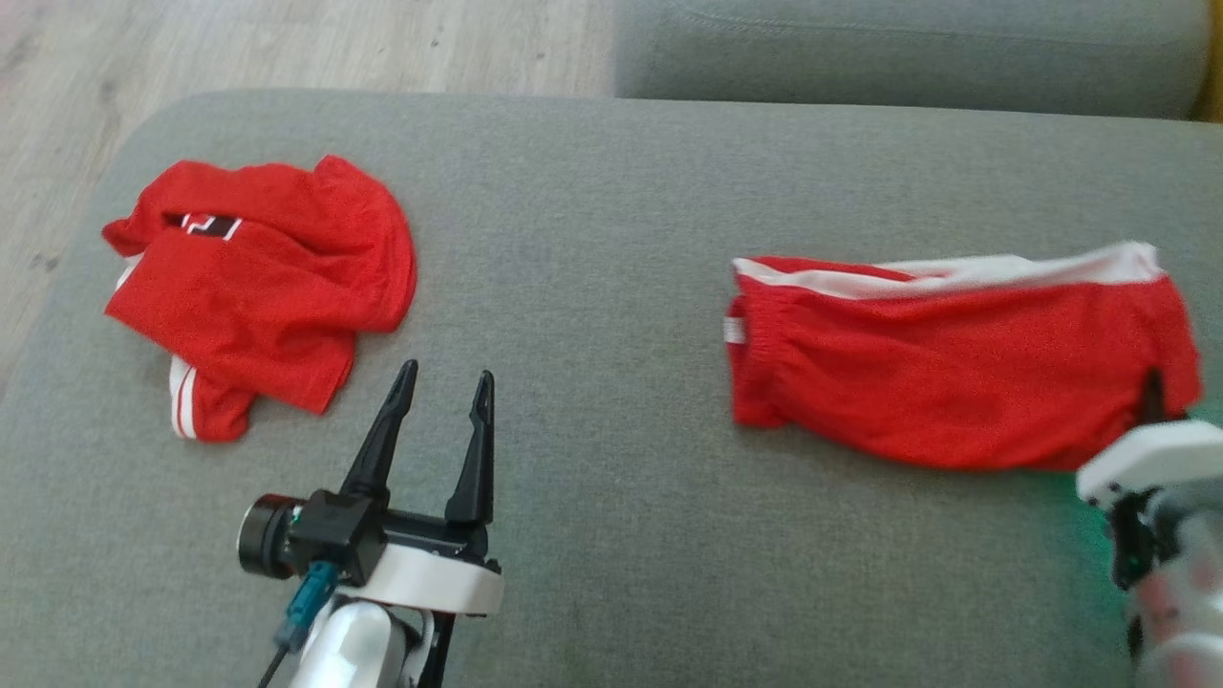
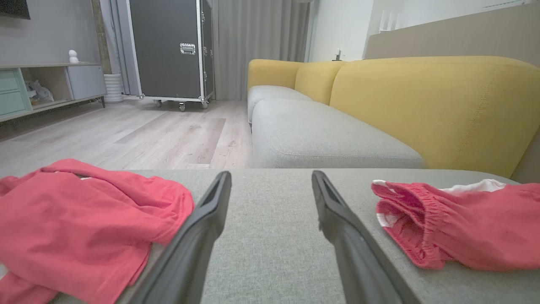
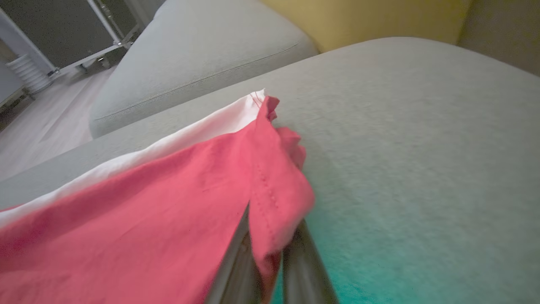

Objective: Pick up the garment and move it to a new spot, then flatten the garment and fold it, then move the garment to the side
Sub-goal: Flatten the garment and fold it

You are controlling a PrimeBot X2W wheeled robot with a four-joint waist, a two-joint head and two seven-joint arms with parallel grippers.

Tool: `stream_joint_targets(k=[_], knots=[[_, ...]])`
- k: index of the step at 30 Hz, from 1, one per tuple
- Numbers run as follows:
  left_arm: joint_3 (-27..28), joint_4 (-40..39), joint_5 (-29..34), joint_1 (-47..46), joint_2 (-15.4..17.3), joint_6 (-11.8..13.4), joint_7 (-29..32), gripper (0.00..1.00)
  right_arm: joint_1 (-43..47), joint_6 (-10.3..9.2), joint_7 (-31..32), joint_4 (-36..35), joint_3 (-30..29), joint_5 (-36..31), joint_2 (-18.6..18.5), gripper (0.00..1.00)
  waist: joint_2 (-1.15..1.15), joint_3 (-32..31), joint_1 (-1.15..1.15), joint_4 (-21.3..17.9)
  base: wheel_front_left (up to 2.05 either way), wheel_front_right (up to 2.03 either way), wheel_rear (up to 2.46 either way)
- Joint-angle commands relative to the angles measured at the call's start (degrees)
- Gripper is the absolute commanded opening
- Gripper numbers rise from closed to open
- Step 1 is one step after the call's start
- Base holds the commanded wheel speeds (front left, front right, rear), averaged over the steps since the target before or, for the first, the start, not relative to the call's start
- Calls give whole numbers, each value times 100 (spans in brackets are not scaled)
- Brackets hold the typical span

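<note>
L gripper (image 1: 447, 373) hangs low over the cushion (image 1: 611, 210), near its front edge and left of mid. Fingers point toward the far edge, spread wide, nothing btwn them. L wrist is white, forearm running off below. R gripper (image 1: 1153, 394) is by the front right corner, its white wrist partly cut off. Its fingers are pressed together, pinching the right-end hem of the red shorts (image 1: 955, 382), fabric btwn the pads. One dark fingertip shows above the wrist.
</note>
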Motion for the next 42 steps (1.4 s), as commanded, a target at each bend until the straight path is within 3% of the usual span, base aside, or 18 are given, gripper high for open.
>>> stream_joint_targets(k=[1,7,15,32,42], knots=[[227,-214,80,-99,21,-10,-53,100,50,37,-76,-265,-72,-136,-41,0,0,-53,1,-61,0,0,0],[267,-216,53,-62,21,-85,-53,100,378,37,-78,-970,-940,-794,447,0,0,-37,1,-112,0,0,0],[245,-127,98,-87,21,-146,-53,100,296,37,-79,-1464,-788,-1066,784,0,0,-118,1,-48,0,0,0],[333,-51,115,12,21,-200,-54,100,61,37,-79,-1609,2084,285,893,0,0,-409,1,391,0,0,0],[392,-42,152,71,21,-192,-54,100,168,37,-80,-1635,3400,837,894,0,0,-415,1,618,0,0,0]])
